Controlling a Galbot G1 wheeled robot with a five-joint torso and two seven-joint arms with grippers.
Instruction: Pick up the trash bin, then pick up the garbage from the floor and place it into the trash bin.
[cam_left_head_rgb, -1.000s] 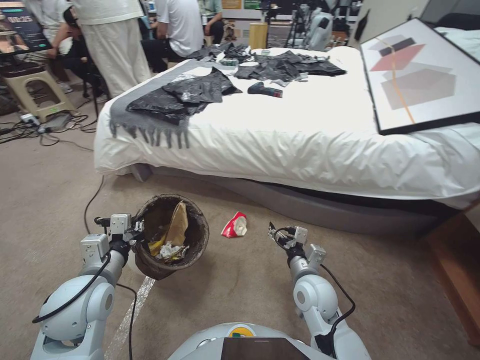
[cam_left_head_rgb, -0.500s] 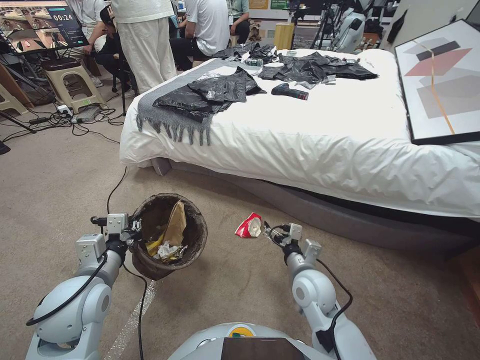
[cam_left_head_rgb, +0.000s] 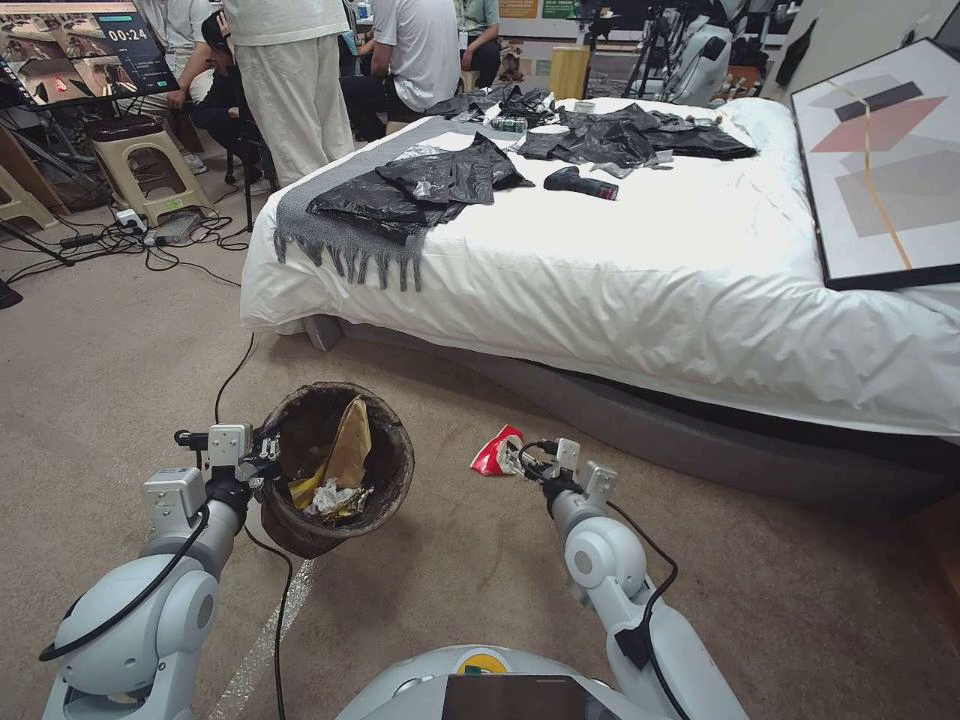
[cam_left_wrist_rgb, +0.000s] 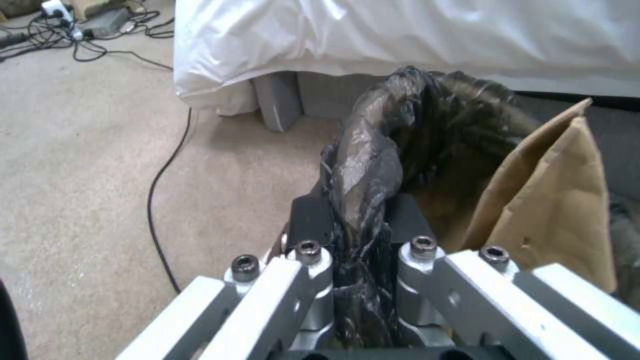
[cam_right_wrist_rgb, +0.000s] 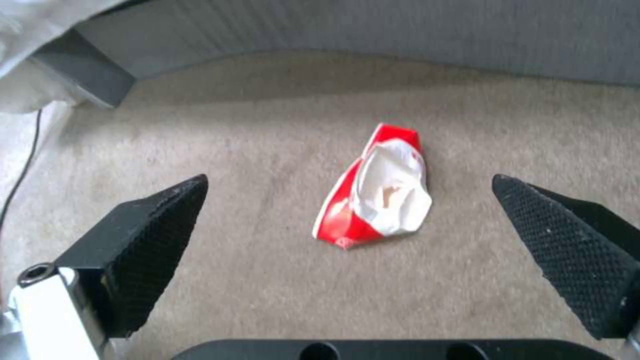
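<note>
On the floor (cam_left_head_rgb: 120, 380) beside the bed, the red packet (cam_right_wrist_rgb: 377, 187) is lying centred just ahead of the open right hand (cam_right_wrist_rgb: 350, 250); the left hand (cam_left_wrist_rgb: 360, 235) is clamping the trash bin (cam_left_head_rgb: 335, 470) rim.

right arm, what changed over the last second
The right end effector reached forward to the red packet, open around it with its fingers apart, not gripping. The head camera also swung. The left end effector stayed shut on the trash bin rim.
</note>
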